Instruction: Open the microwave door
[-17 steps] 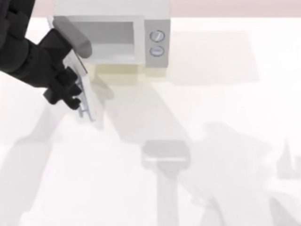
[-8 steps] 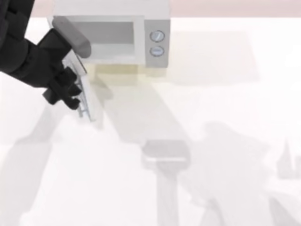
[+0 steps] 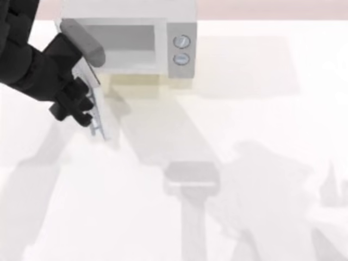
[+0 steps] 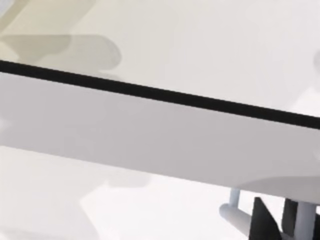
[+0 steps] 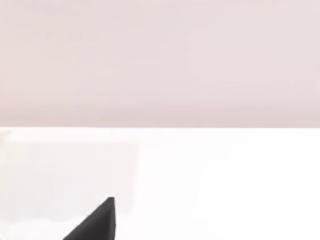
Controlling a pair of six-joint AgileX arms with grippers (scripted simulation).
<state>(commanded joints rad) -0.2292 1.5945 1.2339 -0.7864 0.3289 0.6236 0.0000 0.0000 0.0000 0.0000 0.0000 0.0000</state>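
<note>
- The microwave (image 3: 128, 41) sits at the upper left of the top view, up against the back edge of the table (image 3: 261, 136), with its two knobs (image 3: 181, 50) on the right-hand panel
- The microwave door (image 3: 97, 106) is swung way out now, hinged at the box's left side and sticking down and slightly toward the lower right, so the pale cavity is wide open to the camera
- Compared with a second ago the door's free edge has crept a tiny bit further left, and the arm has drifted with it. Really small change, looks like the tail end of the swing
- The left pincer (image 3: 87, 113) is clamped on the door's slim bar handle (image 4: 235, 220), at the left middle of the frame
- My read: the task is basically done, maybe just a letting-go left
- Right pincer (image 5: 97, 222) only shows a dark tip in its own wrist view; can't tell if it's apart or together, and the arm isn't visible from the top
</note>
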